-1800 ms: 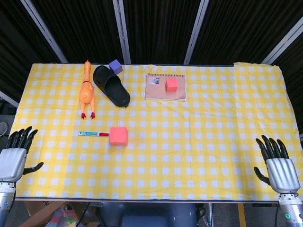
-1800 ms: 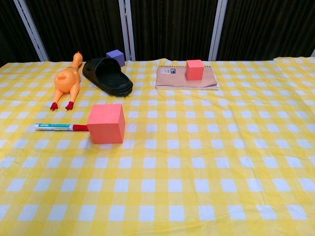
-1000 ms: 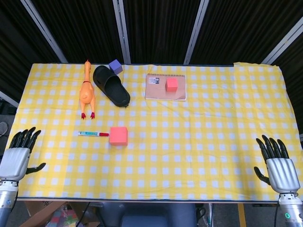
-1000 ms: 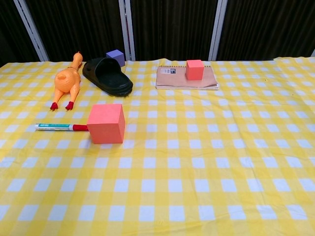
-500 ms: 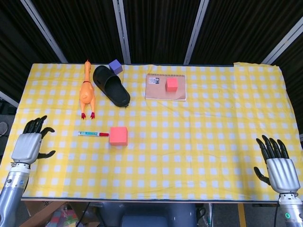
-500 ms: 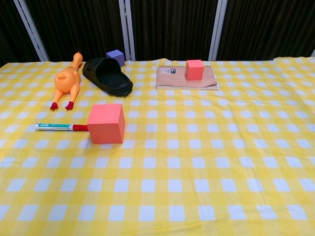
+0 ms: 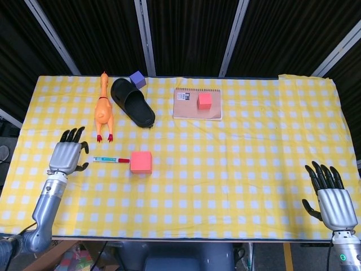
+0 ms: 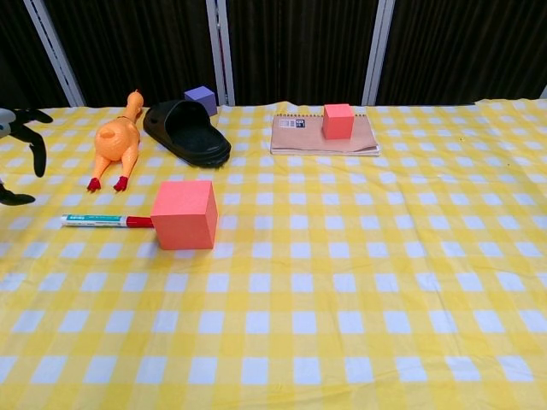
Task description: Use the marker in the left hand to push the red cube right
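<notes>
Nothing is done yet. My left hand (image 7: 66,156) hovers empty, fingers spread, just left of the marker (image 7: 111,160), which lies on the desk (image 7: 237,169) with its red end touching the cube (image 7: 141,162). Grasping and pushing remain. My right hand (image 7: 333,203) rests open, well apart.

Yellow-and-white checked cloth (image 7: 237,169) covers the bench; a salmon-red cube (image 7: 141,162), a white and green marker (image 7: 111,160) with red cap, an orange rubber chicken (image 7: 103,107), a black slipper (image 7: 132,102), a purple block (image 7: 137,78), a tan notebook (image 7: 192,107) under a smaller red cube (image 7: 205,101)
</notes>
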`<state>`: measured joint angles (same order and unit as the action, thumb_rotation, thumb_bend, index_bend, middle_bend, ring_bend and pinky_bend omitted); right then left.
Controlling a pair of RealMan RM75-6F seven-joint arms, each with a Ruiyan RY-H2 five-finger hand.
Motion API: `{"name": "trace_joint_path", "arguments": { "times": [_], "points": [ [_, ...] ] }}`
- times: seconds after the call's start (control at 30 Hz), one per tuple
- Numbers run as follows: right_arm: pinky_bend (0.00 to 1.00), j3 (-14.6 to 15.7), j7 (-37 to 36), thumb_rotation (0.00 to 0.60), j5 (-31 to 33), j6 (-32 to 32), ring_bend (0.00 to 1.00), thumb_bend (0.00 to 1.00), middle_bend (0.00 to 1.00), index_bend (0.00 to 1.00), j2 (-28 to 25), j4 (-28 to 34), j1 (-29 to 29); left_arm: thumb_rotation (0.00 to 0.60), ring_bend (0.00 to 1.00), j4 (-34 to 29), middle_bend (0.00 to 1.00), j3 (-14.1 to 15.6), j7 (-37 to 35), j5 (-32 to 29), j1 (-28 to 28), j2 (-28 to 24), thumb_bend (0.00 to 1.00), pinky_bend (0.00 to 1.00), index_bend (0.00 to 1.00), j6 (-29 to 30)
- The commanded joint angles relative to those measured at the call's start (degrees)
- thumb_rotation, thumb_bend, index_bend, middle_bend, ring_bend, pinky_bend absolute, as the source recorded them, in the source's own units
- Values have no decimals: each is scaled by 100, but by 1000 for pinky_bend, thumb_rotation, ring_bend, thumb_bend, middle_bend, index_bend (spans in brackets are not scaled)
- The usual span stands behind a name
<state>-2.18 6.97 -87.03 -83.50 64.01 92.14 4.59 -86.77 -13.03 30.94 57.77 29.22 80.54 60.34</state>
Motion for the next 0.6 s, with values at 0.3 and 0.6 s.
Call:
{"name": "trace_joint_path", "arguments": {
  "times": [0.3,0.6],
  "points": [
    [0,4,-83,600,-10,6,0,354,0,0,-15,4,2,600,0,748,37,10,629,-875,557,742,275,0,490,-291],
    [0,0,-161,600,-15,7,0,355,0,0,-24,4,6,600,0,1299,39,43,714,-1089,875,1204,276,0,498,-477]
  ]
}}
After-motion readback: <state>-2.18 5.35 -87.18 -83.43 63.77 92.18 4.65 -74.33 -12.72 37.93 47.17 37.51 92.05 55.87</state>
